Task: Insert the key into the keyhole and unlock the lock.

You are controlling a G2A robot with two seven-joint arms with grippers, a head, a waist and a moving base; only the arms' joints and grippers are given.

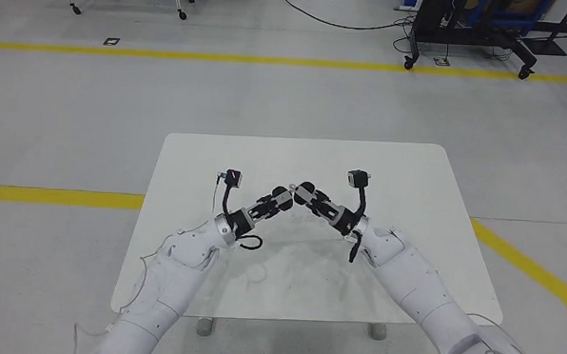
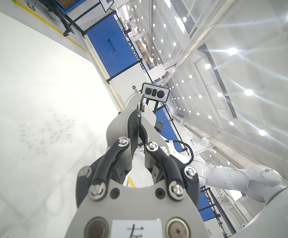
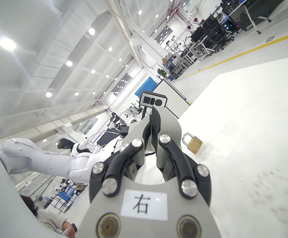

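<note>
Although both the left gripper (image 2: 140, 110) and the right gripper (image 3: 154, 115) were clenched tight, whether either pinched the key could not be told. The padlock (image 3: 194, 144) lay on the table (image 3: 238, 99) well below the right gripper, shackle (image 3: 185, 137) closed. Brass-bodied, it looked dense, rigid and slick, so a firm hold across the flat faces seemed wisest, keeping keyhole and shackle free.

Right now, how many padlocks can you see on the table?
1. A brass padlock lies on the white table, well below the right arm's jaws. Another could be hidden beneath the arms.
</note>
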